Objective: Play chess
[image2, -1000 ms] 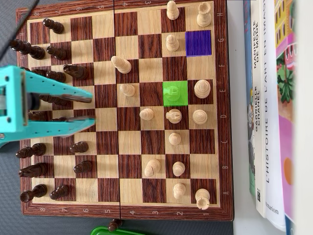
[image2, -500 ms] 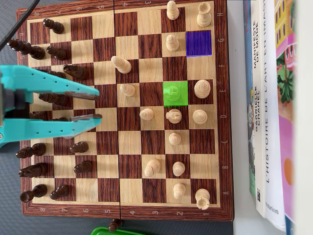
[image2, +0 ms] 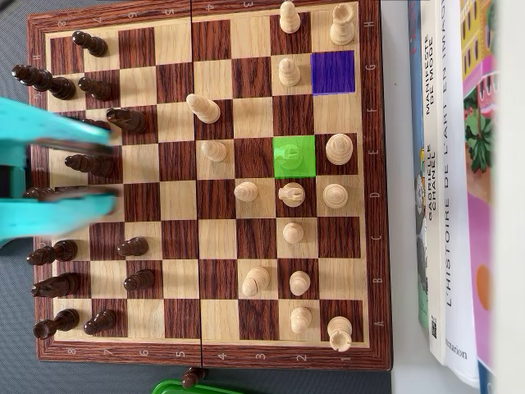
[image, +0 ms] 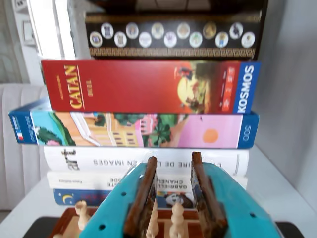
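In the overhead view the wooden chessboard point(image2: 148, 217) fills the frame. Dark pieces point(image2: 131, 246) stand along its left side and light pieces point(image2: 289, 72) on its right. One square is tinted green point(image2: 294, 156) and another purple point(image2: 332, 72). My teal gripper point(image2: 115, 171) reaches in from the left, open and blurred, above the dark pieces at the board's left edge, with nothing between its fingers. In the wrist view the gripper point(image: 173, 161) is open, and light pieces point(image: 177, 220) show through the gap, well ahead of it.
A stack of books point(image2: 455, 189) lies along the board's right edge. In the wrist view it rises ahead, with a red Catan box point(image: 148, 87) near the top. A green object point(image2: 184, 387) and a dark piece point(image2: 193, 377) lie off the board's bottom edge.
The gripper has pulled back to the left across the dark side, staying open. No piece on the board has moved.
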{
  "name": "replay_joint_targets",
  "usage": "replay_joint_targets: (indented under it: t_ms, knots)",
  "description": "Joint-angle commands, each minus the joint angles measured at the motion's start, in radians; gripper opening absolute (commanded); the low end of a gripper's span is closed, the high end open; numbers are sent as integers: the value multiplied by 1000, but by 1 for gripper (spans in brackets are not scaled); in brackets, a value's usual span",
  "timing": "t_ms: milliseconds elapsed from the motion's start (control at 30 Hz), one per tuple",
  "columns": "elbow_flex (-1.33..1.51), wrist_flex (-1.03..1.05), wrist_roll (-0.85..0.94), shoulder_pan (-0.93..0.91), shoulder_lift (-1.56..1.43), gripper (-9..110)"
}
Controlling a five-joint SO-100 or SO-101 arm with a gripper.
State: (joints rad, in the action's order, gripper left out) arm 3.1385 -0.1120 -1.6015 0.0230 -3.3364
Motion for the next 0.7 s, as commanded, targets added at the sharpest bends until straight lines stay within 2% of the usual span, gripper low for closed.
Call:
replay_joint_targets:
  t_ms: [0, 667]
  knots:
    - [20, -97, 5, 0, -14, 12]
    - [20, -776, 2, 2, -14, 12]
